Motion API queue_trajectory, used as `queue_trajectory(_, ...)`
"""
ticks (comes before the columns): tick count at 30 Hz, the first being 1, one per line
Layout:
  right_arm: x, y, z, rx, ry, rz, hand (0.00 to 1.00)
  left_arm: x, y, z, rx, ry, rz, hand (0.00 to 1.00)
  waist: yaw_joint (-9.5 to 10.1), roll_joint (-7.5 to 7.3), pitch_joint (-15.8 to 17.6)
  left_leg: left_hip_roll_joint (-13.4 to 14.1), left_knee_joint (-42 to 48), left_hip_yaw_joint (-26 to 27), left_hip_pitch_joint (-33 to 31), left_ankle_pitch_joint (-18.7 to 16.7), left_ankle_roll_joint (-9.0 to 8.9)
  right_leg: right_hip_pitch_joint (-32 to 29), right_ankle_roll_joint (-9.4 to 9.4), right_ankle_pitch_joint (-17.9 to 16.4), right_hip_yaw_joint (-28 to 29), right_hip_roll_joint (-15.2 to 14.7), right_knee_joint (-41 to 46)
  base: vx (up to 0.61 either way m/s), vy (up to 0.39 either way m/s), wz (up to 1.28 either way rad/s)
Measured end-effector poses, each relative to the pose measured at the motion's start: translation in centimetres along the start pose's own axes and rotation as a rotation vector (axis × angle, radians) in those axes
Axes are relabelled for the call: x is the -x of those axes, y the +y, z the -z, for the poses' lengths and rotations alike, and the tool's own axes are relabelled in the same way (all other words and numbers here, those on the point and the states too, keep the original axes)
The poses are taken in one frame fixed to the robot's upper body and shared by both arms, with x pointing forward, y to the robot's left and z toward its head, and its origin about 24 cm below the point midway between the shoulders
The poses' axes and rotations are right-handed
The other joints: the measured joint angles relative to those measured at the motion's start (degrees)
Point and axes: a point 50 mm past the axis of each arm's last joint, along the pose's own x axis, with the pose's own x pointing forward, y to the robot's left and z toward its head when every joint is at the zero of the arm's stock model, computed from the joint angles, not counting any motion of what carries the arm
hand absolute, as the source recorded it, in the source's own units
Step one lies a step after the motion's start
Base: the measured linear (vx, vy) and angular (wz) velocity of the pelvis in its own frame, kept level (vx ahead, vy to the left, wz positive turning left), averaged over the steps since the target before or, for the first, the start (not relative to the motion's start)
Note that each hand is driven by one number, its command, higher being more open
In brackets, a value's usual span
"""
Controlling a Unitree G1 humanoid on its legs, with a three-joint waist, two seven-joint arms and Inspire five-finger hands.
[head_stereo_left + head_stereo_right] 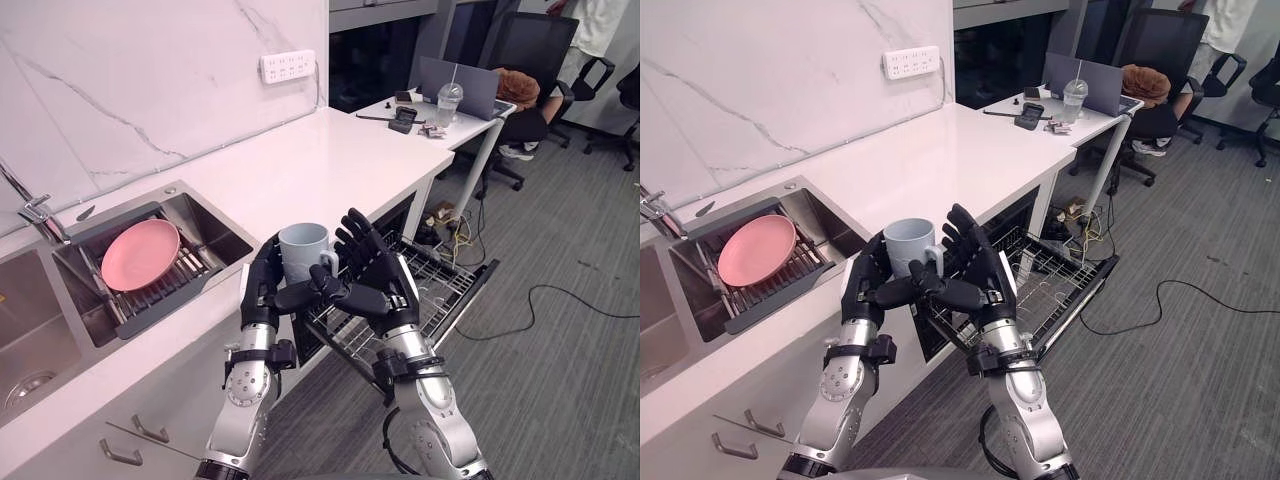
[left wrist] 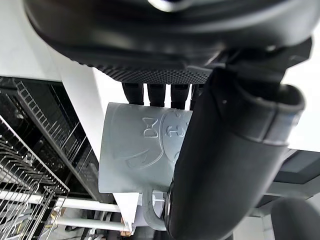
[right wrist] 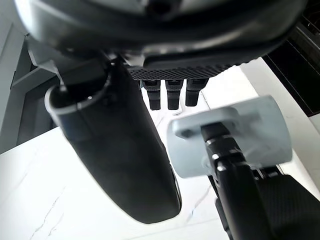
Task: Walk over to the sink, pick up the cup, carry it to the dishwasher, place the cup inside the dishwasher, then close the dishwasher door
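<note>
White countertop (image 1: pixel 330 170) fills mid-frame, with the open dishwasher (image 1: pixel 458 308) at centre right. Cup (image 1: pixel 300 245), frame centre: left hand (image 1: pixel 262 290) curled round it, right hand (image 1: pixel 385 285) beside it, fingers straight, gripping nothing. Long axis vertical, mouth up, handle toward the right hand. Risk: the cup could slip, or strike the rack wires (image 1: pixel 435 275) if lowered tilted.

We see bright, even light from overhead on the white surface (image 1: pixel 330 165), a soft sheen on the wall (image 1: pixel 130 90), shade pooling in the sink (image 1: pixel 215 235) and dishwasher (image 1: pixel 440 285), and, up close, the surface glaring white behind the dark left hand (image 2: pixel 235 165), right hand (image 3: pixel 115 150) and shaded cup (image 2: pixel 135 150).
</note>
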Motion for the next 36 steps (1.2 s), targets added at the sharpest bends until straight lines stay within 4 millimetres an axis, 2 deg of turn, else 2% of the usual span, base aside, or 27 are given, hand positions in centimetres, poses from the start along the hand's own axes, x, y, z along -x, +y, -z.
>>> queue_trajectory(10, -0.6, -0.5, 0.6, 0.061, 0.029, 0.062, 0.90, -0.1, -2.3, -0.4, -0.007, -0.020, 0.094, 0.30, -0.06, -0.08, -0.46, -0.09, -0.48, -0.33, -0.92, 0.37, -0.01, -0.90, -0.03, 0.10, -0.35, -0.06, 0.01, 0.00, -0.002, 0.01)
queue_trajectory(21, -0.8, -0.7, 0.4, 0.088, 0.017, 0.112, 0.90, -0.1, -3.3, -0.8, -0.049, -0.050, 0.140, 0.30, -0.23, -0.24, -1.79, -0.35, -1.64, -0.34, -1.01, 1.17, 0.06, -1.50, -0.26, 0.51, -0.30, -0.27, 0.14, -0.01, 0.001, 0.00)
queue_trajectory(22, -0.9, -0.7, 0.4, 0.087, 0.015, 0.112, 0.30, -0.1, -3.3, -0.8, -0.051, -0.053, 0.143, 0.30, -0.23, -0.33, -1.85, -0.40, -1.64, -0.34, -1.07, 1.21, 0.08, -1.55, -0.23, 0.53, -0.29, -0.33, 0.14, -0.04, 0.003, 0.01)
queue_trajectory(28, -1.8, -0.6, -0.2, 0.047, -0.001, 0.117, 0.30, -0.6, -3.6, -1.5, -0.048, -0.083, 0.149, 0.30, -0.09, -0.92, -2.26, -0.67, -1.10, -0.44, -2.19, 1.41, 0.12, -2.41, -0.01, 0.73, -0.28, -0.65, 0.17, -0.03, 0.003, 0.01)
queue_trajectory(36, -2.7, -1.0, -0.9, -0.005, -0.018, 0.114, 0.30, -0.8, -4.2, -2.3, -0.037, -0.116, 0.151, 0.30, 0.12, -0.94, -2.27, -0.86, -0.64, -0.80, -2.90, 1.44, 0.15, -2.62, 0.03, 0.86, -0.43, -0.81, 0.18, 0.00, -0.001, 0.00)
